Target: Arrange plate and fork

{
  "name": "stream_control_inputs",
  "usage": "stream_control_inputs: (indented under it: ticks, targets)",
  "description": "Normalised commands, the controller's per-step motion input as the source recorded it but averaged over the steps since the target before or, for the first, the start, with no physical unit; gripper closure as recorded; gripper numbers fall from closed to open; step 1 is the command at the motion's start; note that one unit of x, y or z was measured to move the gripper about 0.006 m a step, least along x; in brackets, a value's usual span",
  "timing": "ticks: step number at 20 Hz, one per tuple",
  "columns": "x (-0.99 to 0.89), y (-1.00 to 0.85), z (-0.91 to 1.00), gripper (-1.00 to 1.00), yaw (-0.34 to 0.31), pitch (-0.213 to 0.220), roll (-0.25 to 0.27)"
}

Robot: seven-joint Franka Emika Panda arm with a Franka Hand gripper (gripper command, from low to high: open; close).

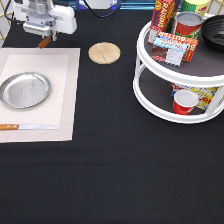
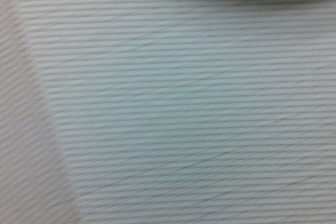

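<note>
Hovering pincer [image 1: 45,41] grips fork [image 1: 45,42] above placemat [image 1: 65,95].

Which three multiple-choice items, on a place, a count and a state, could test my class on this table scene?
1. Where does the plate lie?
A on the placemat
B on the wooden disc
C on the knife
2. How many red cups show?
A none
B one
C three
3. What does the gripper hold?
A the knife
B nothing
C the fork

A: the plate rests on the placemat.
B: one red cup stands in the rack.
C: the fork hangs brown-handled from the gripper.
</note>
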Motion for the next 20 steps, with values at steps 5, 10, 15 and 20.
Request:
stream_control_inputs:
  ticks: [5, 10, 15, 20]
  targets:
    - [0.20, -0.23, -0.04, 1.00, -0.244, 0.000, -0.014]
    - [0.38, -0.08, -0.04, 1.00, -0.276, 0.000, -0.021]
    - [0.26, -0.03, -0.11, 1.00, -0.308, 0.000, -0.007]
    - [0.16, 0.00, -0.15, 1.00, -0.333, 0.000, -0.001]
